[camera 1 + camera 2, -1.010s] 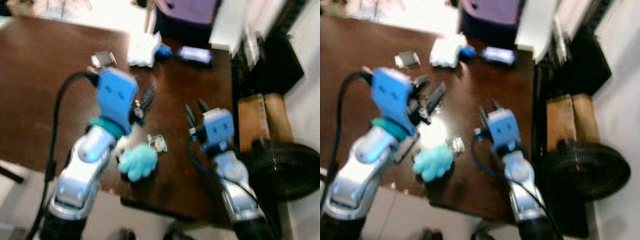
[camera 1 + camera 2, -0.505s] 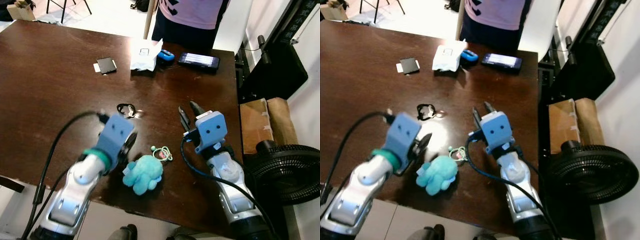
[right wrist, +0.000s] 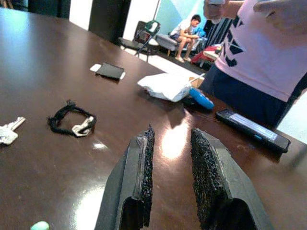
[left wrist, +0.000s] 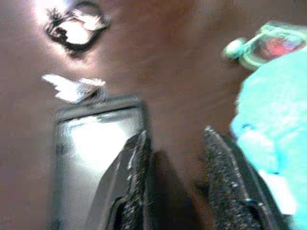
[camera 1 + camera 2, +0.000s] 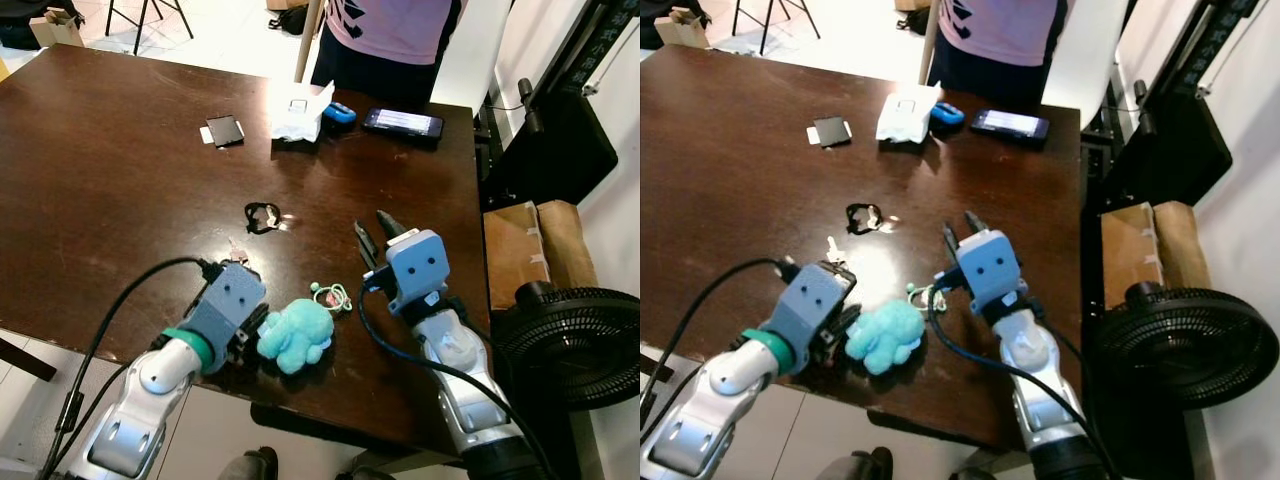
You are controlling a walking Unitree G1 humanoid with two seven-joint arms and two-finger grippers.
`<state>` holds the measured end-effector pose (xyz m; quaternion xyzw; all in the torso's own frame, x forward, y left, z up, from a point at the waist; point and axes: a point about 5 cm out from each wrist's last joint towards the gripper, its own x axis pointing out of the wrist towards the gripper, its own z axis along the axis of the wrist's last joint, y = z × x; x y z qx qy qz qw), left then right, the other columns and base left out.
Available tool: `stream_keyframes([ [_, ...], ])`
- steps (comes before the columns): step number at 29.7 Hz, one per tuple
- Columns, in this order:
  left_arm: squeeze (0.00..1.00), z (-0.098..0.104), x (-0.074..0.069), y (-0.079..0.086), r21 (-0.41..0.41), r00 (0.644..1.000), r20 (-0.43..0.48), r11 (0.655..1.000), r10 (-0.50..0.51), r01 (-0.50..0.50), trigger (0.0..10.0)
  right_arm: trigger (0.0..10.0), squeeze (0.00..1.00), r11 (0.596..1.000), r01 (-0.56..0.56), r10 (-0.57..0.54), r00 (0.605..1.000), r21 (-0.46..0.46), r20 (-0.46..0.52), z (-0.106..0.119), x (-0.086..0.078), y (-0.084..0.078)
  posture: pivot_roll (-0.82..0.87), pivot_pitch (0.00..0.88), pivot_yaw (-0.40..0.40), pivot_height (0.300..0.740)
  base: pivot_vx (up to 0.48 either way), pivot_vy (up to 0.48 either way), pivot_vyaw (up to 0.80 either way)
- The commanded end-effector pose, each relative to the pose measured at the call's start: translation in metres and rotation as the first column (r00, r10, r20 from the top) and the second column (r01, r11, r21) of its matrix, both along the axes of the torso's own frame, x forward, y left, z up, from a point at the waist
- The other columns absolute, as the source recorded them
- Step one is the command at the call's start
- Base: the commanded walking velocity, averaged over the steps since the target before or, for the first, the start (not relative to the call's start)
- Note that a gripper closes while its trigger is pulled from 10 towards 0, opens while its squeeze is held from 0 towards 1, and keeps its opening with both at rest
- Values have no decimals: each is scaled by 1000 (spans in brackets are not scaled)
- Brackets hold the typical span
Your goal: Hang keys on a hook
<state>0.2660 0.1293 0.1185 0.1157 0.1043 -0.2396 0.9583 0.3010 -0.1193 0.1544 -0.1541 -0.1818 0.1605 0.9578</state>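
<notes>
Both arms were silver with glossy jointed shells, each ending in a blue wrist block with two dark dots, a teal ring behind the left one, looping black cables, and rough-padded black fingers.

I've brought my left gripper down from mid-air to the table, fingers parted beside the turquoise plush toy.
</notes>
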Motion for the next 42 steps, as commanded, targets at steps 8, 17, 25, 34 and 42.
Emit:
stream_keyframes([
  [8, 1000, 7, 15, 17, -115, 979, -55, 973, 197, -202, 10000, 10000, 0, 1000, 3, -3, 999, -1, -52, -13, -3, -1, 55, 110, 64, 740, 0, 0, 0],
  [17, 0, -1, 35, 40, -146, 880, -172, 872, 443, -467, 10000, 10000, 0, 1000, 5, -4, 998, 4, -62, -15, -2, 0, 59, 113, 67, 740, 0, 0, 0],
  [25, 0, -1, 41, 40, -157, 860, -191, 850, 473, -503, 10000, 10000, 0, 1000, 8, -8, 997, 5, -71, -17, -2, -1, 57, 116, 69, 740, 0, 0, 0],
  [34, 0, 11, 59, 13, -222, 906, -140, 879, 400, -422, 10000, 10000, 0, 1000, 7, -6, 997, 5, -79, -19, -1, 0, 57, 121, 63, 740, 0, 0, 0],
  [42, 0, 37, 77, -14, -82, 962, 111, 967, 251, -243, 10000, 10000, 0, 1000, 16, -16, 995, 2, -99, -25, -2, -2, 40, 121, 72, 740, 0, 0, 0],
])
